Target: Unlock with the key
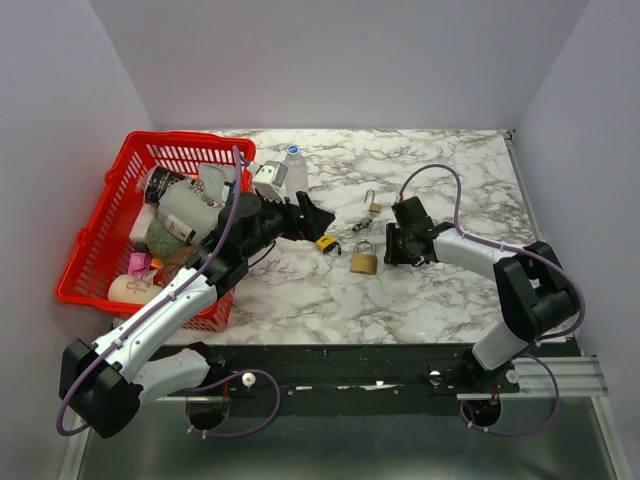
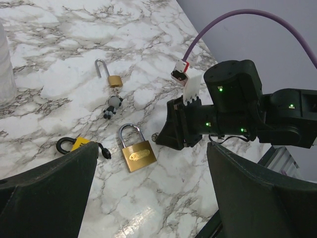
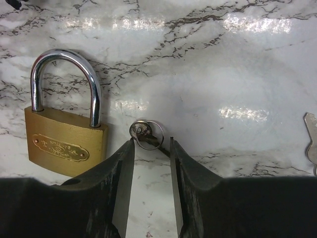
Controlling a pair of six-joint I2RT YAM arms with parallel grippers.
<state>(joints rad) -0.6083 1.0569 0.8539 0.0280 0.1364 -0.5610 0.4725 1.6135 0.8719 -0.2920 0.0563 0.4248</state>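
on the marble table (image 3: 223,59) the key (image 3: 146,134) lies just beside the brass padlock (image 3: 64,141); right gripper (image 3: 151,143) is half open, key between its tips, gripping nothing; left gripper (image 2: 152,148) wide open, empty

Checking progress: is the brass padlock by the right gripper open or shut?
Shut: both shackle legs of the brass padlock sit in its body.

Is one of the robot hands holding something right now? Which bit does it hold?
Nothing is held. The right gripper has its jaws apart around the ring end of the key, which lies beside the padlock. The left gripper is wide open and empty.
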